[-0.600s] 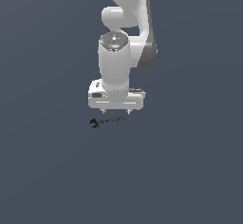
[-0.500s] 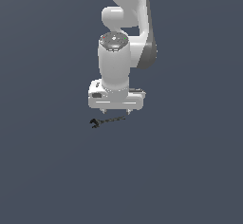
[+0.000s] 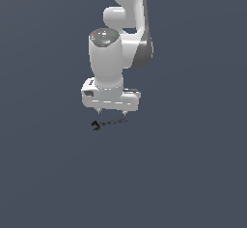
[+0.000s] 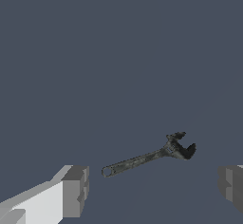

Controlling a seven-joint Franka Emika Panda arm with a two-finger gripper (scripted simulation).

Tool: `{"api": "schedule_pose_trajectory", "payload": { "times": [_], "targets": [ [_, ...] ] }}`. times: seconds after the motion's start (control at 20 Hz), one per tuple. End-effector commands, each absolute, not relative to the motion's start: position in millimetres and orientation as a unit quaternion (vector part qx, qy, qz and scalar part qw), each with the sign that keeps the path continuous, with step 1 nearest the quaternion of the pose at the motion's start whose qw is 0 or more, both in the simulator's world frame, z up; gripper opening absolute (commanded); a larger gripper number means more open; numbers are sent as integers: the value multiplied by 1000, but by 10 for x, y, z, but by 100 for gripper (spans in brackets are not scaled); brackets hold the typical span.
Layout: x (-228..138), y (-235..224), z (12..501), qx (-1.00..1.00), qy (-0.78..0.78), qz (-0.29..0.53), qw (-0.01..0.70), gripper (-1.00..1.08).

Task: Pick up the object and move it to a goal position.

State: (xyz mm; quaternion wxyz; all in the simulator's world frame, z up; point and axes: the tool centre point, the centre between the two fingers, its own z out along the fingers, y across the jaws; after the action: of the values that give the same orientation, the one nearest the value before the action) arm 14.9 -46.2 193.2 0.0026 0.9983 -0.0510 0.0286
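Hand [image 3: 111, 111] of your white arm hovering spread wide, empty, just above the slim dark grey wrench [image 3: 109, 122] [image 4: 151, 157], forked end toward exterior view's left, flat on grey table [image 3: 193, 174].

- I am in a bare simulated space, not a real room such as a kitchen or workshop.
- A flat, even, dark blue-grey floor [image 3: 193, 174] fills both views, with no walls, furniture or horizon.
- My white arm [image 3: 123, 34] looks smooth and computer-drawn, with plain shading.
- The only item lying on the surface is a small dark wrench [image 4: 149, 157], casting almost no shadow.
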Motion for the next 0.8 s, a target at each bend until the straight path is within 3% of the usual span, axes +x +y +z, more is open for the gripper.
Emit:
{"api": "schedule_pose_trajectory", "payload": {
  "times": [0.0,0.75],
  "targets": [
    [148,-456,1929,998,-51,28,2,100],
    [97,-473,1722,990,-143,23,-5,100]
  ]
}}
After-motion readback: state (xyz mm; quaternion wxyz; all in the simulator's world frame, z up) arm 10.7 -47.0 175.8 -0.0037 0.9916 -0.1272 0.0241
